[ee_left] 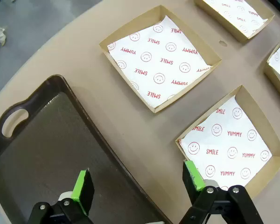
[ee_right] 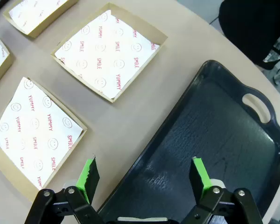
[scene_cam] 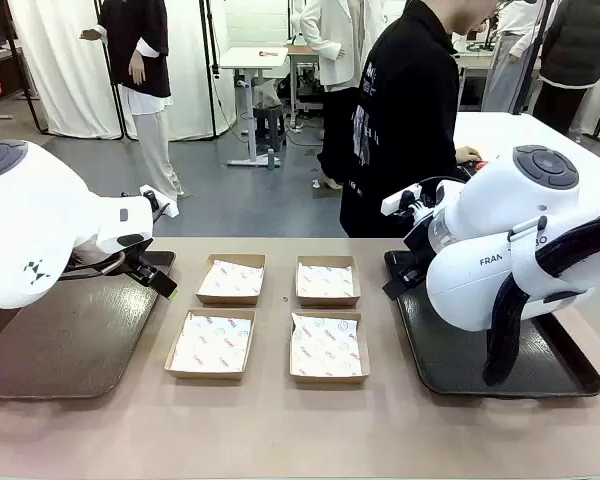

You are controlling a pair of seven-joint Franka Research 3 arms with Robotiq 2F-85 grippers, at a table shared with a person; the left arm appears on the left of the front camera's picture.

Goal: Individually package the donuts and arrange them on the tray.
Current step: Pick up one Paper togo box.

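The donuts are out of view. Four shallow cardboard boxes lined with white smiley-print paper sit in a square at mid-table: far left (scene_cam: 231, 279), far right (scene_cam: 327, 280), near left (scene_cam: 211, 343), near right (scene_cam: 327, 346). None holds anything. My left gripper (ee_left: 138, 179) is open above the inner edge of the left dark tray (ee_left: 42, 135), beside a box (ee_left: 231, 140). My right gripper (ee_right: 144, 172) is open over the rim of the right dark tray (ee_right: 214, 135), with a box (ee_right: 30, 126) to its side.
The left tray (scene_cam: 60, 340) and right tray (scene_cam: 460, 360) flank the boxes and hold nothing. A person in a black top (scene_cam: 410, 120) stands at the far side, turned sideways, one hand (scene_cam: 468, 155) on another table. A tiny speck (scene_cam: 283, 297) lies between the far boxes.
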